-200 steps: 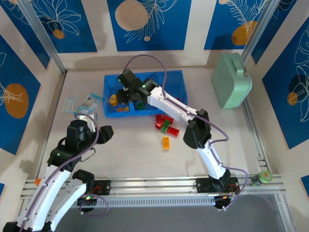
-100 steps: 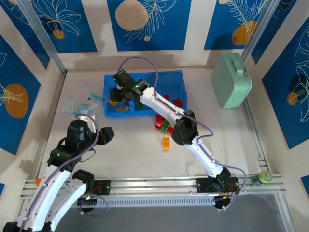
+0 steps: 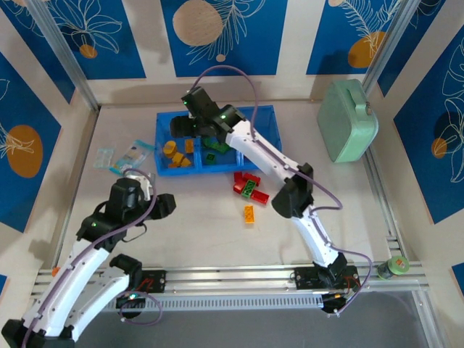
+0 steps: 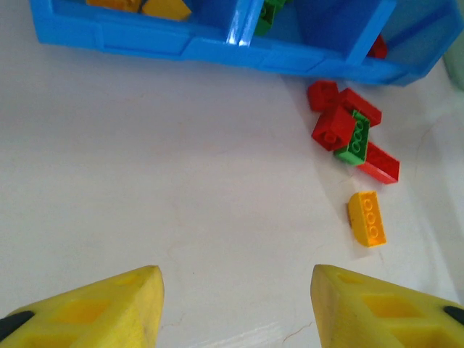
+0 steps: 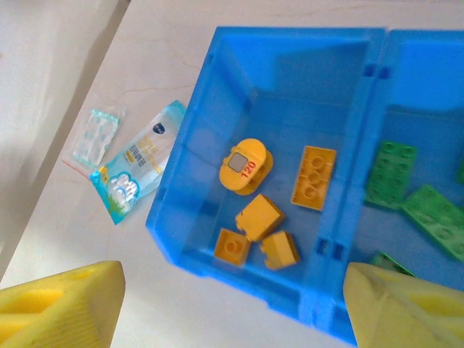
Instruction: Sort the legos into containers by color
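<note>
Both hands empty, bricks partly sorted.
The left hand (image 4: pixel 233 290) hangs spread over the bench (image 4: pixel 145 181), gripping nothing. The right hand (image 5: pixel 232 290) gapes empty above the blue tray (image 5: pixel 181 196): orange bricks (image 5: pixel 313 176) in its left compartment, green bricks (image 5: pixel 391 172) in the middle. Loose red and green bricks (image 4: pixel 335 129) and one orange brick (image 4: pixel 366 217) lie just in front of the tray.

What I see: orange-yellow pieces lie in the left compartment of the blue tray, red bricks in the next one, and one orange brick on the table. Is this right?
Not fully. The next compartment holds green bricks, not red; the right wrist view shows it. The orange-yellow pieces in the left compartment and the orange brick on the table are as you say.
</note>
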Controlling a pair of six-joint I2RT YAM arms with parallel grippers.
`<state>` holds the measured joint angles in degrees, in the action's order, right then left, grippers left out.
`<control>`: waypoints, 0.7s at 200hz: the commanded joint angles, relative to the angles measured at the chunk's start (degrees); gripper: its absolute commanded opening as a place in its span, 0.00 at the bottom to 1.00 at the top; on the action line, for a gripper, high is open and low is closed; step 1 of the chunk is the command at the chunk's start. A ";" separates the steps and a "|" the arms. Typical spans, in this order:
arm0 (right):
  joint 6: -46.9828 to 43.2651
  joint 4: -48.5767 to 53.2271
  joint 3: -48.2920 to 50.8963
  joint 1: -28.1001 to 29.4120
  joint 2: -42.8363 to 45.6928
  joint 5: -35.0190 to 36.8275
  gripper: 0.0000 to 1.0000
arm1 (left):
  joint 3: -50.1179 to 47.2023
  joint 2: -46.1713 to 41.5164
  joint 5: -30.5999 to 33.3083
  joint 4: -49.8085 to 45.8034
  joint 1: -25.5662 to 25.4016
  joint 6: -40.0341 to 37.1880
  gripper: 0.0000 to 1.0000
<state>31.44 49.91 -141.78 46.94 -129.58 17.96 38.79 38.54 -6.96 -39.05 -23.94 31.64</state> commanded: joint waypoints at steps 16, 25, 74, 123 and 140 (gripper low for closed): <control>-2.41 -7.96 22.32 0.89 20.73 5.48 0.80 | 2.78 5.94 4.88 2.87 -7.22 1.00 0.56; -1.68 -10.30 29.69 0.48 25.51 6.09 0.80 | 2.98 8.13 5.35 4.25 -9.08 1.23 0.57; 6.62 -17.47 66.36 -3.91 47.56 6.76 0.80 | 5.32 23.41 5.08 12.86 -18.73 2.92 0.59; 13.07 -15.75 87.83 -8.79 61.15 7.30 0.81 | 14.79 41.85 6.87 17.18 -28.11 4.26 0.63; 14.36 -15.57 92.48 -10.70 65.27 6.82 0.81 | 18.74 47.88 7.09 17.38 -30.49 4.90 0.64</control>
<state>41.60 34.65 -53.23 38.37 -70.37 24.47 52.40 80.68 -0.93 -24.08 -51.55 34.92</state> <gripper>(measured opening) 0.805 0.632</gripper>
